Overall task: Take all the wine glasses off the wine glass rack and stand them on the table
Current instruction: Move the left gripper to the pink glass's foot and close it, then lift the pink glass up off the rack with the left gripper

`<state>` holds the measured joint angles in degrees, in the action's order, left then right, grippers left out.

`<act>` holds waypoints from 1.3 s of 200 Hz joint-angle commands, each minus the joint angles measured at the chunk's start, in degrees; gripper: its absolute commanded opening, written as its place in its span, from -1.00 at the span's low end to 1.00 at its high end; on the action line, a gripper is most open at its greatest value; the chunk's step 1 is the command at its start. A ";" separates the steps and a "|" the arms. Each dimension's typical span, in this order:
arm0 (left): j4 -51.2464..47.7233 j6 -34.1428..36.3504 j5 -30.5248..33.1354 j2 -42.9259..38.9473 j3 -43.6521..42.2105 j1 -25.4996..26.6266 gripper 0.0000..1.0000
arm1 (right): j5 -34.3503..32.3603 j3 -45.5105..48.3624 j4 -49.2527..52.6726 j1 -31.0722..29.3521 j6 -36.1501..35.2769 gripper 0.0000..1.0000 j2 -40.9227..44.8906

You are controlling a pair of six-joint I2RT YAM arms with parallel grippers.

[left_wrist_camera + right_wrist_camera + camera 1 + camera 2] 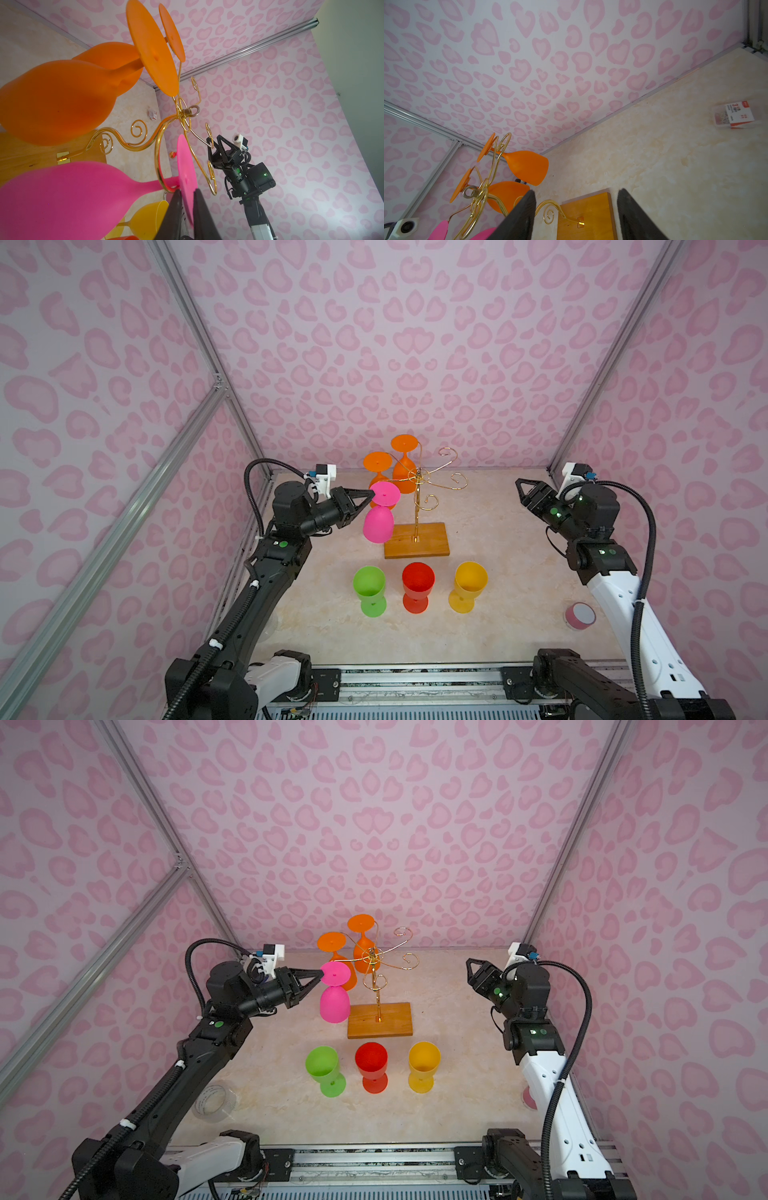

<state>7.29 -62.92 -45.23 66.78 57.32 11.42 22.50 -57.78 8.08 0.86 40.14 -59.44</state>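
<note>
The pink wine glass [377, 524] is seen in both top views hanging upside down from a curled arm on the left side of the wine glass rack [428, 543]. The left gripper [371, 494] is at the rim of its foot. Only in the left wrist view is the closing grip made plain: the foot disc is between the two black fingers [172, 209], and the stem is ringed by a gold loop. Two orange glasses [404, 477] are hung on the far arms. The right gripper [519, 491] is held well apart from the rack, jaws partly open above the table [675, 166]. A small clear box [735, 116], with wire clips inside, is shown legibly only by the right wrist view. A clear tape roll [214, 1102] is seen plainly in a top view. A green glass [369, 583], a red glass [417, 580] and a yellow glass [469, 578] are stood upright in a row before the wooden base.
</note>
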 commanded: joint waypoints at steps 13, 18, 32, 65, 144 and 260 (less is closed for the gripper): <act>0.39 1.11 -1.13 0.01 0.08 0.00 -0.81 | 0.27 0.47 -1.49 0.02 0.20 0.26 -0.13; 0.28 1.13 -1.04 -0.01 0.12 0.01 -0.82 | 0.26 0.49 -1.59 -0.05 0.20 0.26 -0.13; 0.11 1.13 -1.04 0.02 -0.01 -0.04 -0.87 | 0.26 0.73 -1.72 0.00 0.29 0.26 -0.15; -0.17 1.00 -1.01 -0.26 -0.08 0.01 -0.95 | 0.35 0.76 -1.84 -0.02 0.38 0.26 -0.15; -2.93 -0.98 0.13 -2.69 2.25 -0.30 -0.95 | 0.35 1.48 -2.19 -0.06 0.47 0.26 0.37; -7.09 -4.87 0.70 -1.39 4.73 -1.74 -0.95 | 0.52 2.68 -2.15 0.92 0.99 0.25 2.39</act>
<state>0.84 -67.42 -44.58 65.23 61.21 10.09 22.55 -55.61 7.53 1.61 40.97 -57.52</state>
